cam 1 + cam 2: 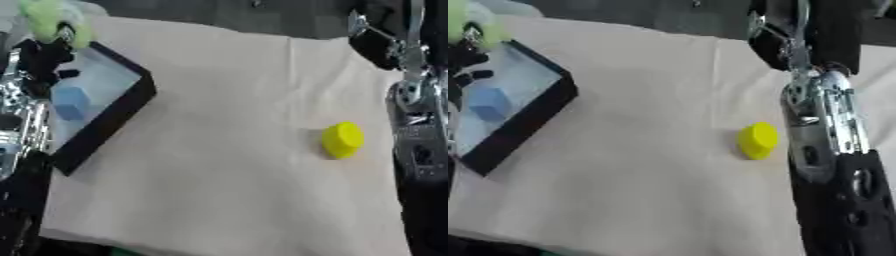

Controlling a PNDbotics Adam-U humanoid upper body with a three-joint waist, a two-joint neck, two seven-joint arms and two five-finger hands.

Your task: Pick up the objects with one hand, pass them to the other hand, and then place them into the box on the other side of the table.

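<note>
A pale green object (51, 21) is being held by the left hand (42, 52) over the box (131, 105) at the table's left edge; release is best made low. Right hand fingers cannot be told.

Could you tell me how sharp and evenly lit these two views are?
Left eye view: soft all over, the yellow object casts a faint shadow to its left, and the box floor looks pale with glare. Right eye view: equally soft, with bright glints on the right arm.
</note>
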